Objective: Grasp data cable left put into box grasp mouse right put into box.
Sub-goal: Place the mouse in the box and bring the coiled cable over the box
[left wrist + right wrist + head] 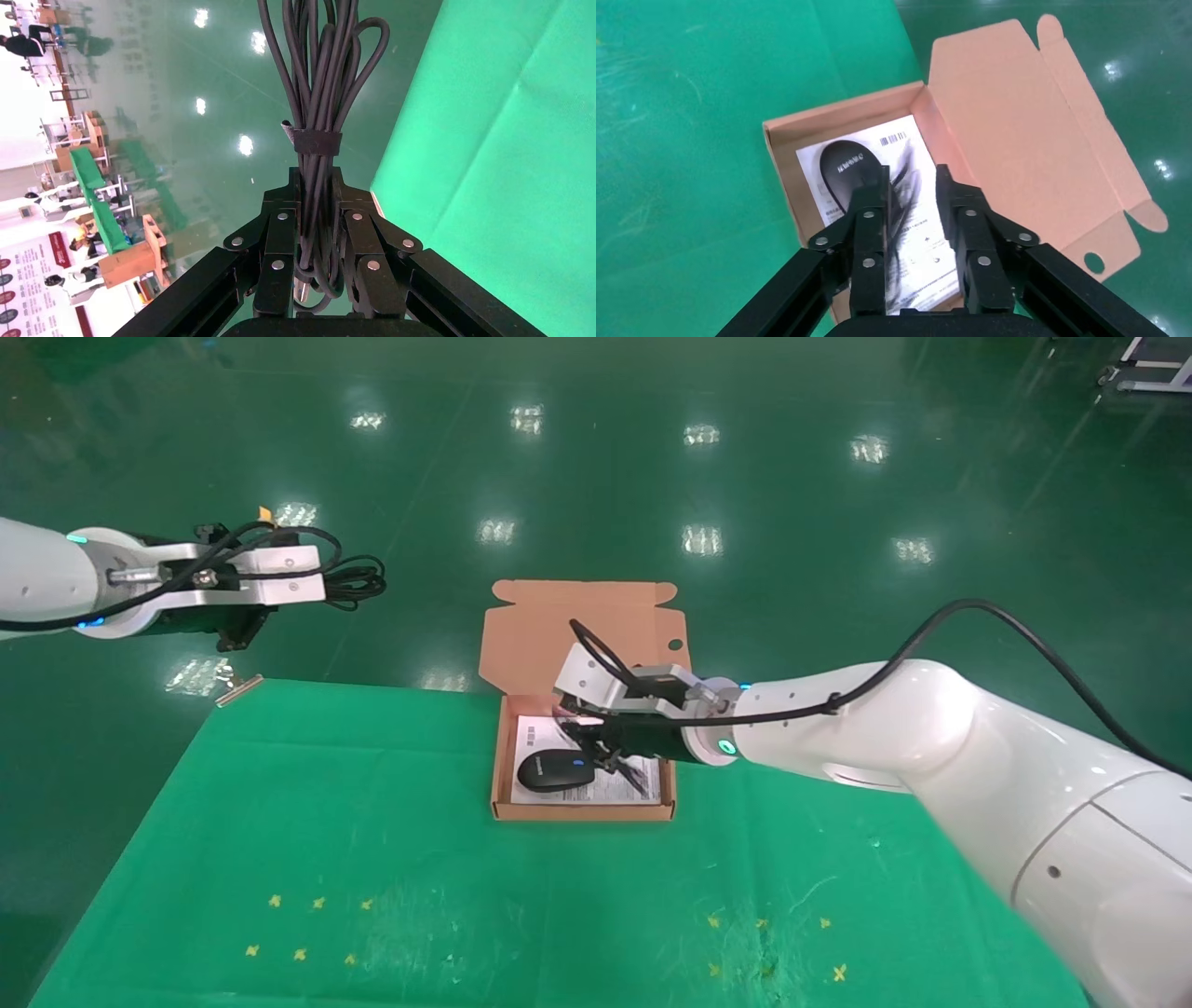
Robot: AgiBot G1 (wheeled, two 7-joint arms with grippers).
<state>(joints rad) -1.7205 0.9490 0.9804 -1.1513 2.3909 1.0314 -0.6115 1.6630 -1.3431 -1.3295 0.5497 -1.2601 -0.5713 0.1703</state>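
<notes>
One item already lies in the box (503, 747): the mouse (556, 770) sits on the white printed sheet (916, 246) toward the box's near-left corner, its thin cord (903, 184) trailing across the sheet. The right gripper (911, 184) hangs well above the box interior, jaws apart and holding nothing, with the cord under the gap between them. Judging from this, the mouse is placed and the sound move for this arm is to draw away from over the box.

The data cable (320, 105) is not in the box. The left gripper (316, 210), well off to the box's left and beyond the cloth edge, is clamped on the bundle below its strap (317, 142), the coils standing out past the fingers. It should probably be laid lengthwise in the free strip behind the mouse.

The box rests at the far edge of a green cloth (372, 840), its hinged lid (577, 626) open beyond. Farther out lies glossy green floor (745, 458) with lamp reflections.
</notes>
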